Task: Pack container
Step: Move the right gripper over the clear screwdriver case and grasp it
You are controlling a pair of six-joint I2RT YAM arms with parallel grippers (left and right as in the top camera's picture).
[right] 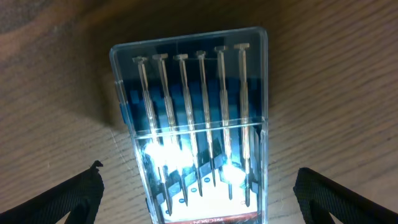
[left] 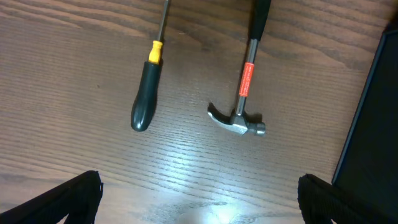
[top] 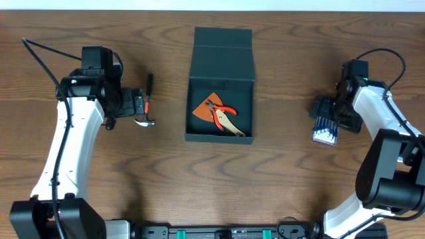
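Observation:
The container (top: 220,129) is a dark teal-black box, open at table centre with its lid folded back. Inside lie an orange triangular piece (top: 204,106) and orange-handled pliers (top: 222,114). Its wall shows at the right edge of the left wrist view (left: 373,124). My left gripper (top: 129,105) (left: 199,202) is open and empty, above a small hammer (top: 149,99) (left: 244,102) and a black screwdriver with a yellow collar (left: 146,93). My right gripper (top: 334,109) (right: 199,199) is open, its fingers either side of a clear case of precision screwdrivers (top: 325,131) (right: 193,118).
The wooden table (top: 279,179) carries everything. The hammer lies between my left gripper and the container's left wall. The screwdriver case lies far right of the container. The table's back edge (top: 212,10) runs along the top of the overhead view.

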